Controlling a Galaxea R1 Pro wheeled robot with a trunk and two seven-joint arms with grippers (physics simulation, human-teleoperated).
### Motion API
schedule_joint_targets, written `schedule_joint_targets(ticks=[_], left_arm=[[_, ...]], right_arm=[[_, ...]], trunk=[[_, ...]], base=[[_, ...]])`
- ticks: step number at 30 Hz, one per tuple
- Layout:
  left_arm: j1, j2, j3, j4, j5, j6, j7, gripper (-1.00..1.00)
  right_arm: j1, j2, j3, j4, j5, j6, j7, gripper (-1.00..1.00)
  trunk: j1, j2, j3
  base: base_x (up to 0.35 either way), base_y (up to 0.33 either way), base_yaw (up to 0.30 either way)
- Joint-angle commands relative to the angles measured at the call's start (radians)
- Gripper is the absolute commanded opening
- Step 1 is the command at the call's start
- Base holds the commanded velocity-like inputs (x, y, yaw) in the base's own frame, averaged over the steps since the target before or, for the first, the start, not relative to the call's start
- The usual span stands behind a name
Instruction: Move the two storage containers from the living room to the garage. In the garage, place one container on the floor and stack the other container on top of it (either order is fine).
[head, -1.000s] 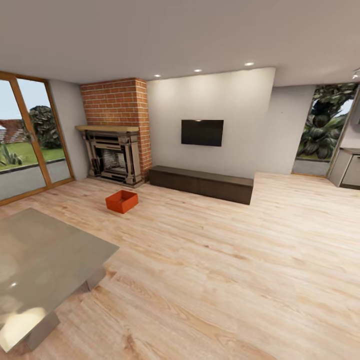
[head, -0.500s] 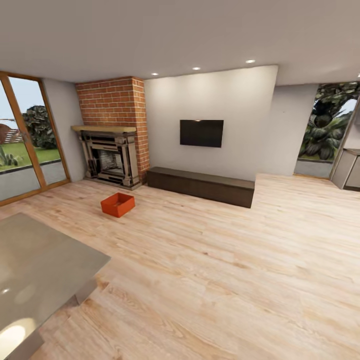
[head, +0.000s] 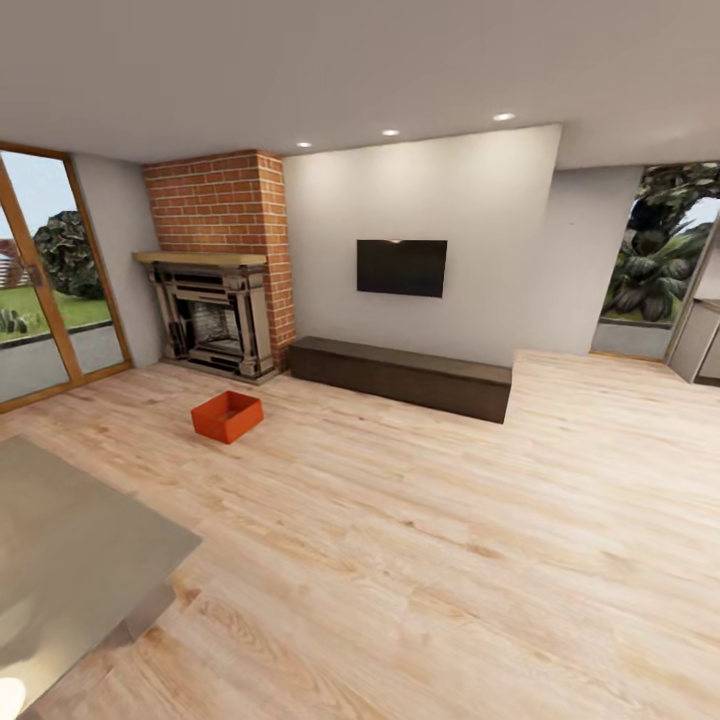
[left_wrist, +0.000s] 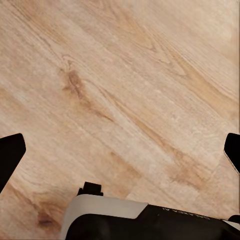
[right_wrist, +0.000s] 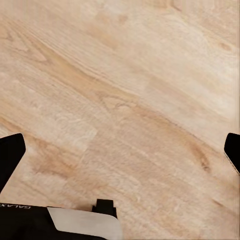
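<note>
Orange-red storage container (head: 228, 416) at about eight o'clock in the head view: shallow, lidless, tapered walls, sitting empty on the light wood floor (head: 430, 540) before the brick fireplace (head: 213, 313). Left pincer (left_wrist: 120, 150) and right pincer (right_wrist: 120, 150) both spread wide over bare planks, pinching nothing. Compared with a second ago, whole view crept forward; grey coffee table (head: 70, 545) now mostly cut off at eight o'clock

One orange-red bin (head: 228, 416), shallow, lidless, upright and empty, on the light wood floor (head: 420, 540) before the fireplace (head: 213, 322).
</note>
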Motion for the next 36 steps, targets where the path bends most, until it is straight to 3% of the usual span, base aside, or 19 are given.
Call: schedule_joint_targets(ticks=[1,36], left_arm=[[-0.001,0.001,0.008,0.003,0.003,-0.004,-0.008,1.00],[-0.001,0.001,0.008,0.003,0.003,-0.004,-0.008,1.00]], right_arm=[[0.000,0.000,0.007,0.001,0.001,-0.002,-0.003,1.00],[0.000,0.000,0.007,0.001,0.000,-0.002,-0.003,1.00]], trunk=[[0.001,-0.001,0.000],[0.001,-0.001,0.000]], base=[[0.322,-0.087,0.000],[0.322,-0.080,0.000]])
